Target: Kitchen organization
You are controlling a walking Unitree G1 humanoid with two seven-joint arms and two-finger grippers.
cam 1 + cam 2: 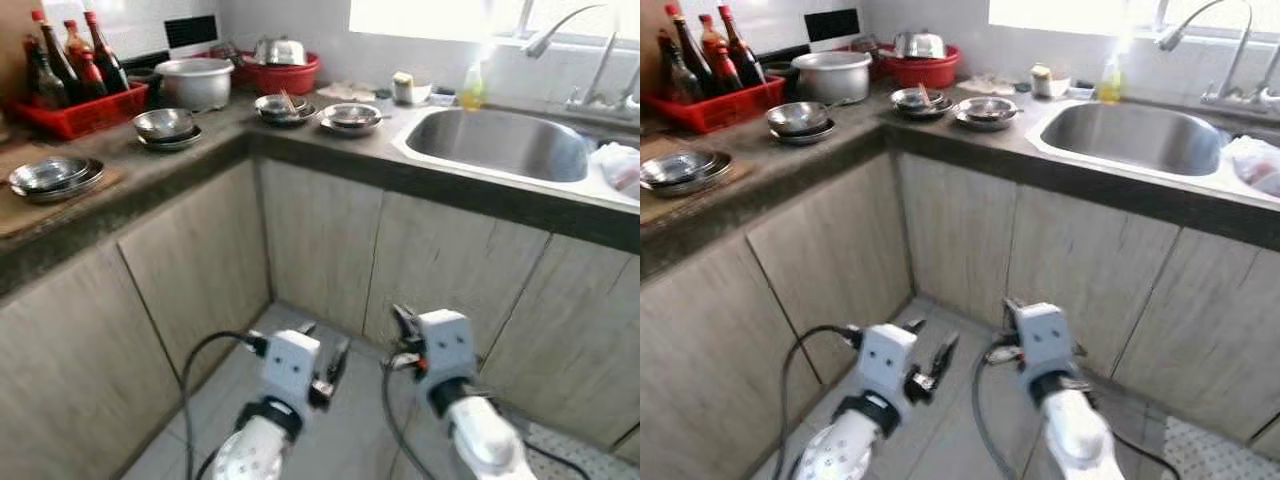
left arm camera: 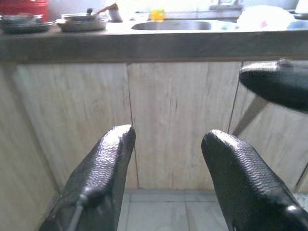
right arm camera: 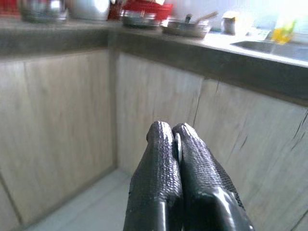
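Facing the corner of an L-shaped kitchen surface [image 1: 330, 150], the robot held both arms low in front of the cabinet doors [image 1: 320, 245], well below the dishes. The left gripper [image 2: 168, 159] had its fingers spread apart with nothing between them; the right gripper [image 3: 172, 144] had its fingers pressed together, also empty. The things to organise sat up on the surface: stacked steel bowls [image 1: 166, 126] near a red crate of sauce bottles [image 1: 75, 75], two more bowls [image 1: 350, 117] beside the sink [image 1: 500, 145], and plates on a wooden board [image 1: 48, 177].

Raising the arms from here probably did not risk striking the overhanging surface edge, since both grippers sat well clear of it. The smooth, nested steel bowls would likely slip or clatter if pinched at one rim.

The head views showed the full layout and bowl interiors; the wrist views showed edge-on rims, and most clearly revealed how each pair of fingers stood.
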